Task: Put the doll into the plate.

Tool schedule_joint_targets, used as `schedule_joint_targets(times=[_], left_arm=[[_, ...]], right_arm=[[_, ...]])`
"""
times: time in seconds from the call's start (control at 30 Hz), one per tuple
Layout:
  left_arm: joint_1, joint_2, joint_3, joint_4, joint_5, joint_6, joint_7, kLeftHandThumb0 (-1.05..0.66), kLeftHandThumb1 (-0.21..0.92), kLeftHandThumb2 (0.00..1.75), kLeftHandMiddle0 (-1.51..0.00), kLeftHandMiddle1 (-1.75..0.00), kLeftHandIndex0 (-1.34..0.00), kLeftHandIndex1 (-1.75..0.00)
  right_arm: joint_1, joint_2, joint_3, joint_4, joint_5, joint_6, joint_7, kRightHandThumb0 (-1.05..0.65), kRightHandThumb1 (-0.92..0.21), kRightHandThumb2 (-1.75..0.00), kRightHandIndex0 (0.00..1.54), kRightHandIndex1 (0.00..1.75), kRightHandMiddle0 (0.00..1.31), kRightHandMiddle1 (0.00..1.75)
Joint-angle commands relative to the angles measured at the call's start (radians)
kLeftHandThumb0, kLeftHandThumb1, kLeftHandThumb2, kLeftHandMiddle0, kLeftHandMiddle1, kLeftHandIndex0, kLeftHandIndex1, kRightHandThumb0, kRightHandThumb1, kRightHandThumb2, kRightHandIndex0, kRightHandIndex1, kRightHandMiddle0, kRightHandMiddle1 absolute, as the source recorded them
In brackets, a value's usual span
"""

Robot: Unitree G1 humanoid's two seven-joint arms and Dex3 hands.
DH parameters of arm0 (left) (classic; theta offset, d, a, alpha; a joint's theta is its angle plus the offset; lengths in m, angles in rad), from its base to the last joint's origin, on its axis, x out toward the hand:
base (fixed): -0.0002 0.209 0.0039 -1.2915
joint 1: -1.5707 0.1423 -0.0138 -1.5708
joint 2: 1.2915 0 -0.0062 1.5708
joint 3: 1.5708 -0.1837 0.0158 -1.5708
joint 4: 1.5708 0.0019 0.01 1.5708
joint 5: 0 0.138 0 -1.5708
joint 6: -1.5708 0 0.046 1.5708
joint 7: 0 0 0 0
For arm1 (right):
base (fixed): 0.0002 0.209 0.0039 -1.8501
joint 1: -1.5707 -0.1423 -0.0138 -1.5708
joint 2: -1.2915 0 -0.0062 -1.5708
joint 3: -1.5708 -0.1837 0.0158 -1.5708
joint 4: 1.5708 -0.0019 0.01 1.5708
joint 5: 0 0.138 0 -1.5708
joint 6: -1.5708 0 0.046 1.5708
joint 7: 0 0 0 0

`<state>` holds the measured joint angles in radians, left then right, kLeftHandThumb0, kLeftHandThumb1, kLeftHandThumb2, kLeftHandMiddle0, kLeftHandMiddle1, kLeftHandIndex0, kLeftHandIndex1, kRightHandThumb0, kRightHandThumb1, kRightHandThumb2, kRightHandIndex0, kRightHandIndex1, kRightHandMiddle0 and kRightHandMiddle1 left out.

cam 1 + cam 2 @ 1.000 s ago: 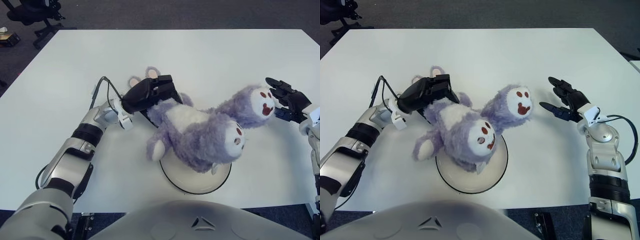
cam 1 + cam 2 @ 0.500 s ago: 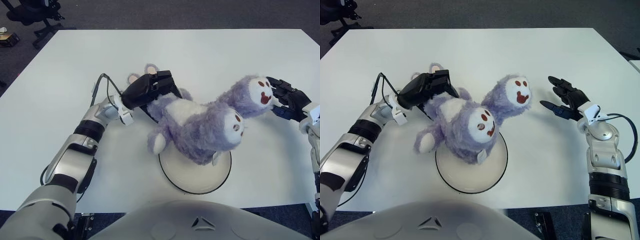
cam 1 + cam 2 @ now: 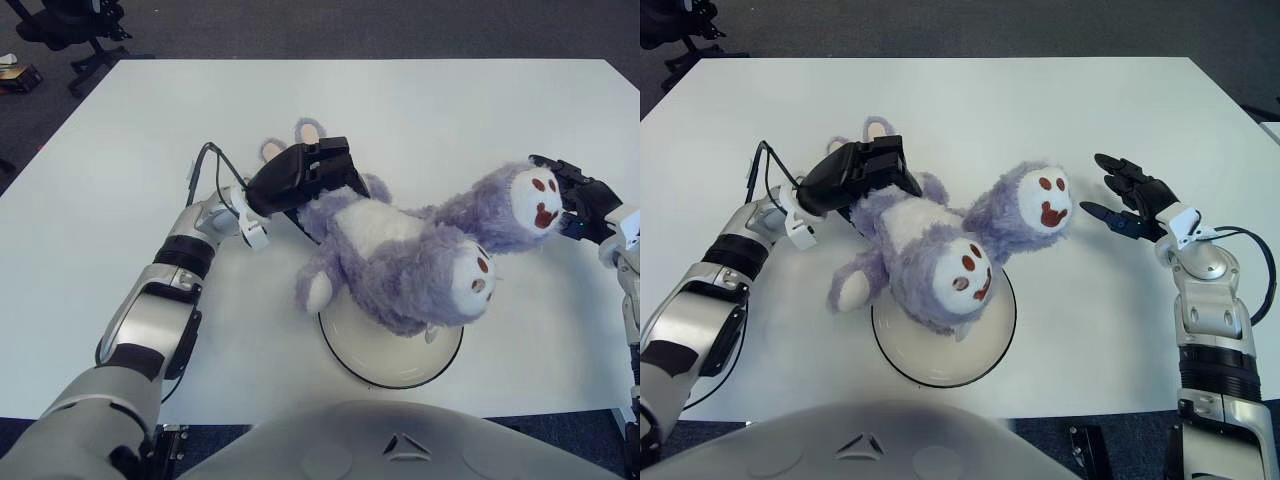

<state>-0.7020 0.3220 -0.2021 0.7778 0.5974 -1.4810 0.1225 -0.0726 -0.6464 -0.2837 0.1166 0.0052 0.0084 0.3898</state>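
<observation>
Right eye view: doll [image 3: 940, 255] overhanging plate [image 3: 998, 345] rim.

One doll [image 3: 940, 255], one plate [image 3: 940, 365]

head stereo pair | both eyes look forward and down from above the near table [image 3: 420, 100] edge | close range | shared: whole tabletop, doll [image 3: 400, 255], plate [image 3: 940, 345], both arms | right eye set slightly right, showing more right arm
</observation>
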Motion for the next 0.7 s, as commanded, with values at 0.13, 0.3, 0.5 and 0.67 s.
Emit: schedule_joint_targets(times=[0.13, 0.3, 0.5, 0.67], left_arm=[[-0.043, -0.001, -0.006, 0.037, -0.032, -0.042, -0.006, -0.03, 0.91, 0.14, -0.62, -1.75, -0.5, -1.75], [-0.044, -0.001, 0.001, 0.037, -0.024, -0.051, -0.009, 0.15, 0.88, 0.22, -0.58, -1.58, -0.47, -1.75], [-0.04, -0.007, 0.019, 0.027, -0.005, -0.071, -0.006, 0.13, 0.89, 0.25, -0.53, -1.36, -0.47, -1.53], [-0.057, 0.002, -0.006, 0.048, -0.03, -0.111, -0.02, 0.02, 0.91, 0.22, -0.57, -1.14, -0.44, -1.55]], right_arm=[[-0.021, -0.016, -0.002, -0.018, 0.007, 0.035, 0.008, -0.7, -0.92, -0.24, 0.31, 0.02, 0.32, 0.04], [-0.023, -0.018, -0.001, -0.024, 0.006, 0.049, 0.009, -0.71, -0.92, -0.24, 0.32, 0.02, 0.33, 0.04], [-0.027, -0.018, -0.003, -0.03, 0.006, 0.066, 0.01, -0.7, -0.92, -0.25, 0.34, 0.02, 0.34, 0.04], [-0.033, -0.016, -0.002, -0.026, 0.004, 0.069, 0.008, -0.7, -0.92, -0.25, 0.35, 0.02, 0.35, 0.05]])
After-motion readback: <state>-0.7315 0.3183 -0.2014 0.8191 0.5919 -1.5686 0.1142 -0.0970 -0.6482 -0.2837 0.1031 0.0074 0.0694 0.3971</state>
